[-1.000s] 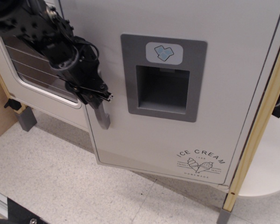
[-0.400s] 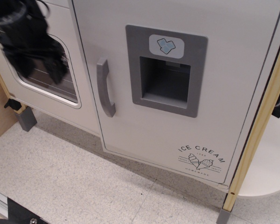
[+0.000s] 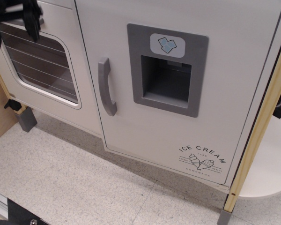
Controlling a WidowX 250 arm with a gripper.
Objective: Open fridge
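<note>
Observation.image shows you the fridge (image 3: pixel 178 84) with its grey handle (image 3: pixel 106 86) free; at 10 o'clock the gripper (image 3: pixel 16 18) is blurred, fingers' state unclear

Only a small bit of the robot shows, in the upper left corner of the frame. The gripper (image 3: pixel 16 18) is black all over. It looks blurry. A flat black bar runs across the top, and a thin black piece hangs down from it with little bumps along its edge. Another dark lump sits at the far left edge. No colours or writing show on it.
</note>
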